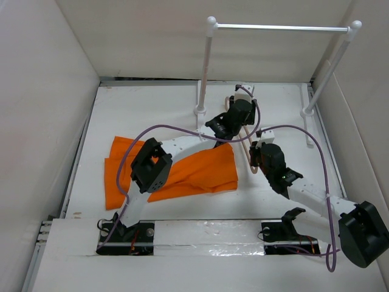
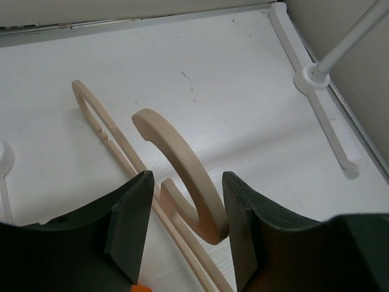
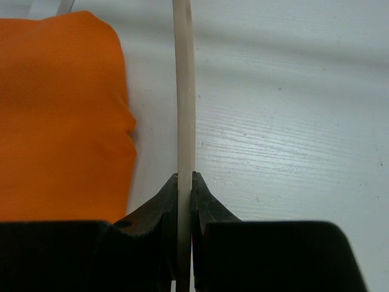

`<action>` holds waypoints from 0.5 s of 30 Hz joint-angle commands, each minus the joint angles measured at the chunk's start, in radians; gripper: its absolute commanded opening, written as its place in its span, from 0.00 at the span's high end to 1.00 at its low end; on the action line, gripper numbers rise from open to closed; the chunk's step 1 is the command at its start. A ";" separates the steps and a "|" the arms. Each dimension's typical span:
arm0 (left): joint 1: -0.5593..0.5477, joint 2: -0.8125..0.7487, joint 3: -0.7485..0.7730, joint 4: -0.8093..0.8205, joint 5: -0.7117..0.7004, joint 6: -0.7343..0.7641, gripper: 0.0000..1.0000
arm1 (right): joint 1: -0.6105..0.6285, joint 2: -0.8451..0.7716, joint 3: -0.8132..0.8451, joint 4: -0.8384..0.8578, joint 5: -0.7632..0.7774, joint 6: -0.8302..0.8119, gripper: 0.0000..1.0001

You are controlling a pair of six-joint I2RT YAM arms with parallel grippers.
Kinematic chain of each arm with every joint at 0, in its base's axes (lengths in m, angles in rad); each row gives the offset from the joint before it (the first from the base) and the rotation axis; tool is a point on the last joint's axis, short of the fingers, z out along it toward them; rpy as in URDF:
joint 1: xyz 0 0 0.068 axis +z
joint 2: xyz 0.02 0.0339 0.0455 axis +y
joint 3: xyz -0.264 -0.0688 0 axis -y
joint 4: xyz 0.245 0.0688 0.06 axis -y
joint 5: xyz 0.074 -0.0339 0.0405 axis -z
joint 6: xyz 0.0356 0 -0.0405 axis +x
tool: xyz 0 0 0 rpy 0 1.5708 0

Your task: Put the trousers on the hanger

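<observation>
On the white table [image 1: 152, 115], just right of the orange trousers [image 1: 200, 170] | hanger [image 1: 250, 152] ran with long axis near-to-far, hook toward the far rack [image 1: 279, 27] | left gripper [image 2: 186, 188] fingers stood wide apart on both sides of the hook, not clamped on it | right gripper [image 3: 184, 177] fingers clenched on the hanger's thin bar

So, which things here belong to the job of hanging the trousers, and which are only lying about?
For the job: trousers, flat on the table; hanger, pinched by the right gripper, its hook between the jaws of the open left gripper.
Only standing by: white rack with metal rod, at the back.
</observation>
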 commanded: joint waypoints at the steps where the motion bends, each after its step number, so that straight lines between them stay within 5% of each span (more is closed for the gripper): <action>1: 0.003 -0.011 0.044 -0.006 -0.019 -0.003 0.58 | 0.009 -0.018 0.021 -0.007 0.020 -0.011 1.00; 5: 0.003 -0.028 0.035 -0.023 -0.011 -0.016 0.85 | 0.018 -0.015 0.019 -0.016 0.025 -0.006 0.99; 7: 0.003 -0.040 0.012 -0.012 -0.011 -0.025 0.98 | 0.018 -0.024 0.019 -0.025 0.031 -0.006 0.87; 12: 0.003 -0.137 -0.154 0.041 -0.013 -0.095 1.00 | 0.018 -0.090 0.007 -0.067 -0.019 -0.007 0.54; 15: 0.003 -0.200 -0.281 0.124 0.006 -0.173 1.00 | 0.018 -0.146 -0.002 -0.111 -0.056 -0.014 0.44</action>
